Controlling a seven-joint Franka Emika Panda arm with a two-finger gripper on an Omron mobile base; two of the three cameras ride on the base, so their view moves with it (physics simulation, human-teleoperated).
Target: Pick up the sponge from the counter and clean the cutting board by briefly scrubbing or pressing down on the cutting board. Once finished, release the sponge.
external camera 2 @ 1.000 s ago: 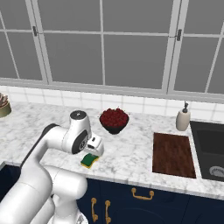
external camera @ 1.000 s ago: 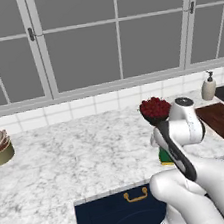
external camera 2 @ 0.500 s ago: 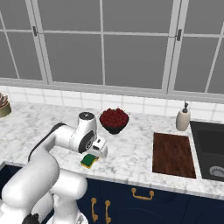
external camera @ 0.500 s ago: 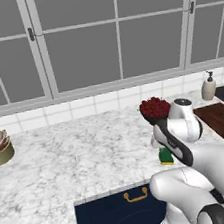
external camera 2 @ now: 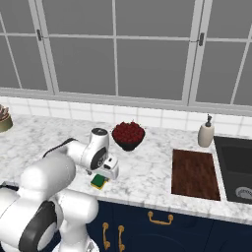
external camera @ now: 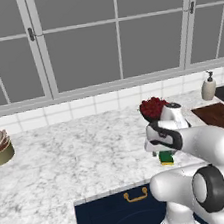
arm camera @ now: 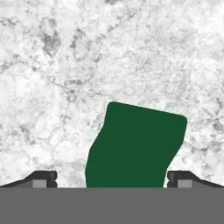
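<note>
Lowered since a second ago, the jaws stand open astride the sponge (arm camera: pixel 135 146), whose yellow base shows from the right base view.

Veined marble counter (arm camera: pixel 52 65), matt green-topped sponge (arm camera: pixel 135 146), and dark-grained wooden cutting board (external camera 2: pixel 195 173).

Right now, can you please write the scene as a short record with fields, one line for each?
sponge: green top, lying on the counter, between the two fingertips
gripper: open, above the sponge, a tip on each side, not closed on it
counter: white and grey marble
cutting board: dark brown, flat on the counter, beside the sink
bowl of red fruit: behind the sponge
soap bottle: behind the board
task stage: sponge not yet grasped
</note>
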